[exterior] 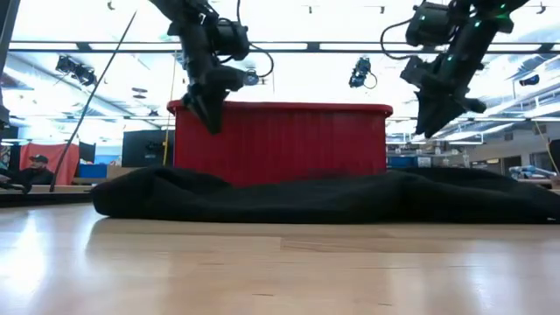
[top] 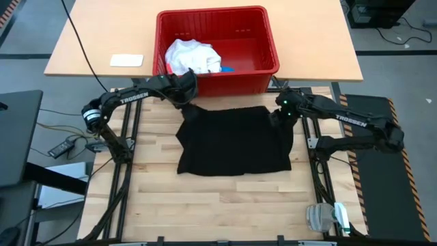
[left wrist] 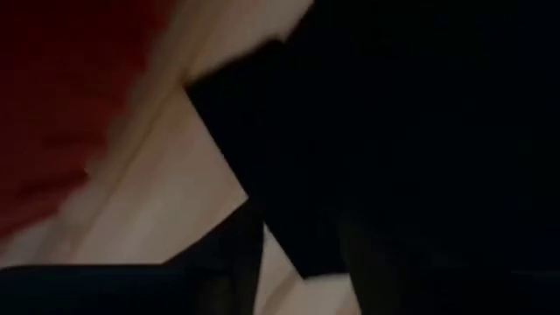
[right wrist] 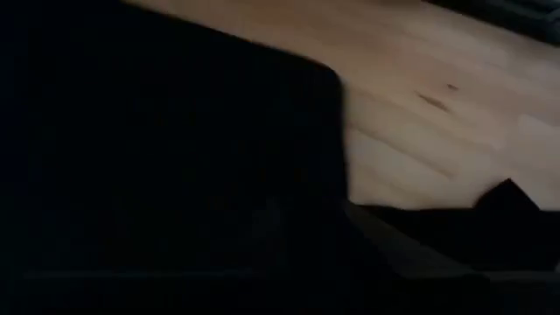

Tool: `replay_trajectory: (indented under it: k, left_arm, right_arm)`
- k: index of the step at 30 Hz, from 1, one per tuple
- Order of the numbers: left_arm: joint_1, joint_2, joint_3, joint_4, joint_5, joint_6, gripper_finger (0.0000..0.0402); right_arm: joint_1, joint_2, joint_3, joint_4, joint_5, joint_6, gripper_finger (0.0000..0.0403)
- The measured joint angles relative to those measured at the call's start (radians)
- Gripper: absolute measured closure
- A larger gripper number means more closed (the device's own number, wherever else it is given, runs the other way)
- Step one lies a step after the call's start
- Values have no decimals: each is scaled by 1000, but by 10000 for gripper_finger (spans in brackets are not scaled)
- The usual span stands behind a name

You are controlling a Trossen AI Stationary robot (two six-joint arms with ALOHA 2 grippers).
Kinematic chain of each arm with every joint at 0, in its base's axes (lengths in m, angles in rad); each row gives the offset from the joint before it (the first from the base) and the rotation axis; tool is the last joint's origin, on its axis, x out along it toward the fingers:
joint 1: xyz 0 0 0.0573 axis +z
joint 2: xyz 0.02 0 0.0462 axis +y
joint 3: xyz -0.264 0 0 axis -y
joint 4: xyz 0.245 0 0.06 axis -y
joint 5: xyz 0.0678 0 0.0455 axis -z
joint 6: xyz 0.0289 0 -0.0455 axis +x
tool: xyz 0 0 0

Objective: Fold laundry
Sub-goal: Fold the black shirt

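We read "TROSSEN" in white on both arms. The black garment (top: 234,140) lay spread flat on the middle of the wooden table (top: 225,205), its far edge just before the red basket (top: 263,31), which held a white T-shirt (top: 190,55) and a blue piece (top: 227,67), mostly hidden. The left gripper (exterior: 210,112) and the right gripper (exterior: 430,122) hung above the garment's far corners, holding nothing; the left one's fingers stood a little apart; how far the right one's fingers stood apart we could not tell. Both wrist views were dark and blurred.
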Motion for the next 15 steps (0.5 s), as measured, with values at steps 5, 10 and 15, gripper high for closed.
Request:
replay_trajectory:
  k: [5, 10, 15]
  left_arm:
    - [-34, -8, 0, -58, 36, 8, 189]
    - [-103, -17, -7, -92, 156, 15, 159]
    - [-267, -104, -150, -71, 163, 1, 160]
  right_arm:
    - [16, -46, 1, -128, 15, 41, 221]
    - [62, -80, 1, -263, -135, -60, 195]
    - [212, -118, -29, -306, -232, -156, 198]
